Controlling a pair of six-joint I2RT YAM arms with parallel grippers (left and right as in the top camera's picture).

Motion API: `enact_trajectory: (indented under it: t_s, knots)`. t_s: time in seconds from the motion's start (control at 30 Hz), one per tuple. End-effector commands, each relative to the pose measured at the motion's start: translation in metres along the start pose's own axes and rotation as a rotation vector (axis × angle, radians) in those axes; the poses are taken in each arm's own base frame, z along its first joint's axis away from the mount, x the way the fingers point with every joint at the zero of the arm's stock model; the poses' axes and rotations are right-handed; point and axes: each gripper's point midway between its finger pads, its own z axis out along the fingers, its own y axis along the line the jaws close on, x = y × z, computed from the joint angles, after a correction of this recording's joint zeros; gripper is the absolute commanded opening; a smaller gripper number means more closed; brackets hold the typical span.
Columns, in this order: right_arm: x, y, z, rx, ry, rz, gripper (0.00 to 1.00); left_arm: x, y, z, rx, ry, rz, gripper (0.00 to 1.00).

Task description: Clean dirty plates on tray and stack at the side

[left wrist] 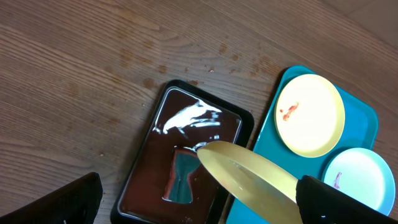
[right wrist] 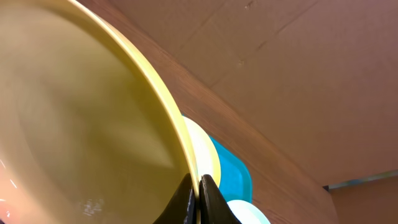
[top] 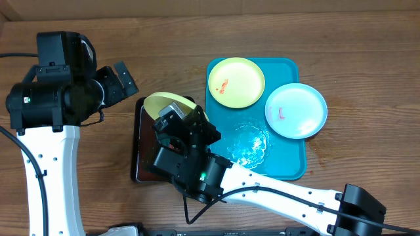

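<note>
Right end effector (right wrist: 199, 191) is clamped on the rim of a pale yellow-green round plastic plate (right wrist: 81, 124). Judged light, stiff, wet-slick; rim is the proper hold.

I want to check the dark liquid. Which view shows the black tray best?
The left wrist view: the black tray lies nearly whole in frame, its surface glinting, with only one corner covered by the held yellow plate. Overhead, the right arm and that plate hide most of it. The right wrist view does not show it.
</note>
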Motion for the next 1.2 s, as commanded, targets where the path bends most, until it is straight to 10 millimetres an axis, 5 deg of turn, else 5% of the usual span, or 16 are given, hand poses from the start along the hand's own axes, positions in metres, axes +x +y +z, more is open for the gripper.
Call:
enact_trajectory:
  t_s: [0.0,0.2,0.33,0.47,0.6,0.7,0.8,0.93,1.03,1.17]
  knots:
    - [-0.012,-0.012,-0.006,0.027,-0.026,0.043,0.04,-0.004,0.0,-0.005,-0.004,-0.02,0.019,1.0]
    - [-0.012,-0.016,0.0,0.038,-0.017,0.058,0.04,-0.006,-0.001,-0.005,0.0,-0.029,0.02,1.0]
    - [-0.004,-0.023,0.021,0.018,0.03,0.176,0.04,-0.007,-0.001,-0.005,0.0,-0.029,0.02,1.0]
    - [0.019,-0.01,0.058,-0.191,0.179,0.343,0.04,-0.006,-0.001,-0.004,0.0,-0.029,0.021,1.0]
    - [0.032,0.003,0.08,-0.664,0.417,0.586,0.04,-0.007,-0.002,-0.004,0.003,-0.033,0.021,1.0]
    - [0.028,-0.032,0.091,-0.913,0.483,0.784,0.04,-0.007,-0.002,-0.004,0.003,-0.033,0.022,1.0]
    - [0.042,-0.087,0.112,-0.911,0.504,0.93,0.04,-0.007,-0.002,-0.004,0.003,-0.033,0.022,1.0]
    - [0.104,-0.178,0.146,-0.68,0.567,1.11,0.04,-0.007,-0.002,-0.004,0.003,-0.033,0.022,1.0]
    - [0.178,-0.242,0.162,-0.414,0.681,1.273,0.04,-0.007,-0.002,-0.004,0.003,-0.033,0.022,1.0]
    - [0.272,-0.305,0.158,-0.112,0.812,1.443,0.04,-0.007,-0.002,-0.004,0.003,-0.033,0.022,1.0]
